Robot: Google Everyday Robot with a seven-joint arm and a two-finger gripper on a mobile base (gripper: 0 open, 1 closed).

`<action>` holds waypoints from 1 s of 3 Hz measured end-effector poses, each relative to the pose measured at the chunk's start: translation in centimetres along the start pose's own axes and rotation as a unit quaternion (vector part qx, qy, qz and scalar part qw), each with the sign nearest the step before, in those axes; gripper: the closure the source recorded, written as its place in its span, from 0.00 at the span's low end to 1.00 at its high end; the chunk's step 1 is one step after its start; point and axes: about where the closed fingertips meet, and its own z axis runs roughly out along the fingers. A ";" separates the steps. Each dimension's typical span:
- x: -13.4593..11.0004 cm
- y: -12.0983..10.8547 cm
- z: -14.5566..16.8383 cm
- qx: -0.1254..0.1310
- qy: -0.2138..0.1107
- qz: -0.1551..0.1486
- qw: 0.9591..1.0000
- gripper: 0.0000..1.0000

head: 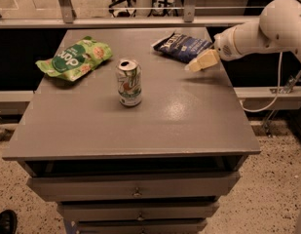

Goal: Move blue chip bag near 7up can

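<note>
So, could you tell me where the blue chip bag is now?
In the camera view, the bag lies at the table's far right, behind and right of the can, with the hand beside its right end.

High front view; gripper (198, 64) upper right

We spot the gripper (201, 62) over the table's (140, 130) far side, masking a corner of the blue chip bag (181, 47), its white print too small to read. The arm (267, 28) runs off the picture's right edge.
</note>
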 end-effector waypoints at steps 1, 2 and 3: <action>0.6 -0.9 1.5 0.004 -0.009 0.036 0.999 0.26; 0.1 -1.2 1.2 0.005 -0.021 0.045 0.999 0.57; -1.2 -0.8 0.3 0.005 -0.033 0.031 0.999 0.80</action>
